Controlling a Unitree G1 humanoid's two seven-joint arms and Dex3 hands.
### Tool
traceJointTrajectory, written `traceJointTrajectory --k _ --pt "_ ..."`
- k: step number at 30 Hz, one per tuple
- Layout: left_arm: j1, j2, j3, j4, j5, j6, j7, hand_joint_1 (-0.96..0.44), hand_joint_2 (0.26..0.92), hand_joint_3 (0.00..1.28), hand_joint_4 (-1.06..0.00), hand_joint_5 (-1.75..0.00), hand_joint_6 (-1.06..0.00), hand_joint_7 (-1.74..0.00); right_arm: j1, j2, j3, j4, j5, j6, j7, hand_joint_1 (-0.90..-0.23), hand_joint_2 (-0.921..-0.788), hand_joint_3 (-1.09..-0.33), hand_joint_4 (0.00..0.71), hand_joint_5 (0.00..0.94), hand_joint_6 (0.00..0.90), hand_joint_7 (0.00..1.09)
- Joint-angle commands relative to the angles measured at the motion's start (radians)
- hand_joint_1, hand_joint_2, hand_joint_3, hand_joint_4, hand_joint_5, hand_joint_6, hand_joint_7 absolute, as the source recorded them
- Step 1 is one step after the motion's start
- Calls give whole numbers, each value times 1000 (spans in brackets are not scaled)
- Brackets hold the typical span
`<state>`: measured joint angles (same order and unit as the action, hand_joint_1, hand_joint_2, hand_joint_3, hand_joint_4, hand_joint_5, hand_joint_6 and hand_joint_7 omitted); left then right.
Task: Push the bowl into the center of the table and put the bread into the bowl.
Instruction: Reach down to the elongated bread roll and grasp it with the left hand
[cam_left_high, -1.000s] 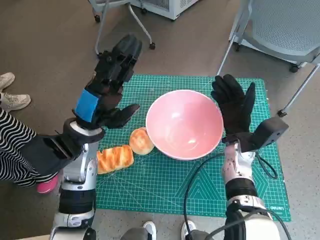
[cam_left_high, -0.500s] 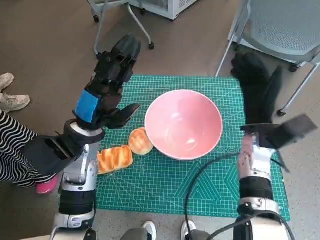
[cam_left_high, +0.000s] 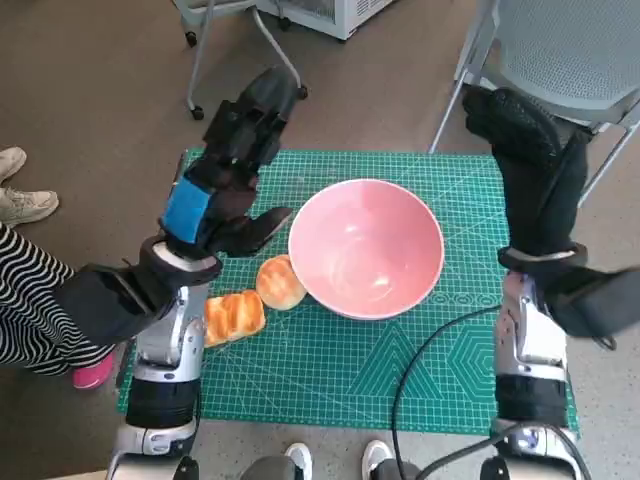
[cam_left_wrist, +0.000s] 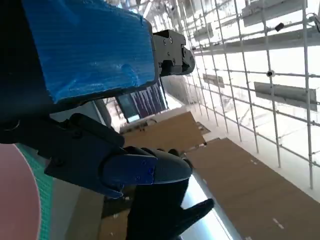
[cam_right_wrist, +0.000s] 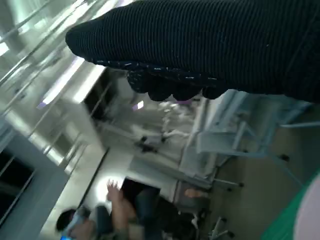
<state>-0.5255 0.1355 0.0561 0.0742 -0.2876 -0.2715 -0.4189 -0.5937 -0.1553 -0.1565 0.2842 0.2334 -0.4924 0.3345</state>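
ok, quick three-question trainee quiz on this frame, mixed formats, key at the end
1. True or false: the bread roll lies inside the pink bowl.
2. Which holds something? A) left robot hand B) right robot hand C) neither
3. Fill in: the bowl stands on a green ____.

Key: 1 false, the roll lies beside the bowl on the mat. 2 C, both are raised and hold nothing. 3 cutting mat.
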Motion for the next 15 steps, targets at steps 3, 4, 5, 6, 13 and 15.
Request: traceJointTrajectory --k 3,4,5,6,13,15 --pt "-33 -13 -11 -24 -12 15 -7 -673 921 344 -41 -6 1 -369 46 -5 24 -70 -2 44 5 -687 -921 -685 163 14 7 605" --pt "-34 -13 -11 -24 -11 15 -9 -668 921 344 -40 -5 1 -369 49 -4 26 -75 -4 46 4 -686 -921 -680 167 15 5 609" --pt "-36 -13 -11 -21 -12 13 -13 -666 921 344 -40 -5 1 -369 51 -3 29 -79 -6 48 3 -685 -921 -678 168 15 4 611" --pt "-38 -12 -10 -19 -12 12 -15 -661 921 345 -39 -4 1 -369 52 -2 31 -82 -7 50 3 -684 -921 -675 174 18 4 615" --pt "-40 7 2 -32 -15 16 -31 -652 921 348 -37 -4 1 -370 58 -4 43 -95 -6 59 6 -692 -921 -672 190 23 9 636" --pt "-40 32 19 -36 -16 17 -41 -656 921 343 -37 -4 1 -372 58 -5 44 -97 -5 63 5 -699 -921 -672 190 22 6 642"
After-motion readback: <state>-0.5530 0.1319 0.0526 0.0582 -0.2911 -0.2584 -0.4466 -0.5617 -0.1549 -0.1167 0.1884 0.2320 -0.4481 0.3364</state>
